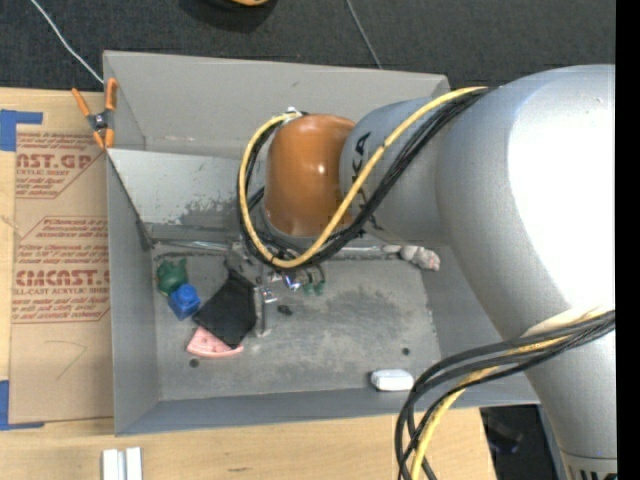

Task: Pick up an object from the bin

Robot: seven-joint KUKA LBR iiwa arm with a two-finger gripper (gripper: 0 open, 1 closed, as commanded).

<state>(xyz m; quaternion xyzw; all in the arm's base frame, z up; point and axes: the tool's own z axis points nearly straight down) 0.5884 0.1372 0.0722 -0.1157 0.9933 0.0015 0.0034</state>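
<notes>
Grey metal bin [350, 340], end effector [266, 303] low beside black pad [226, 313], pink piece [211, 345], blue block [183, 300] nearby, grip state can't tell

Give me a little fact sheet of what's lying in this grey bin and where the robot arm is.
bin: grey metal, a few loose things
arm: enters from the right, orange wrist cover over the bin's middle
nearest its tip: black flat piece, just left
left cluster: green lump, blue block, pink piece
near front wall: white oval thing
held: cannot tell
</notes>
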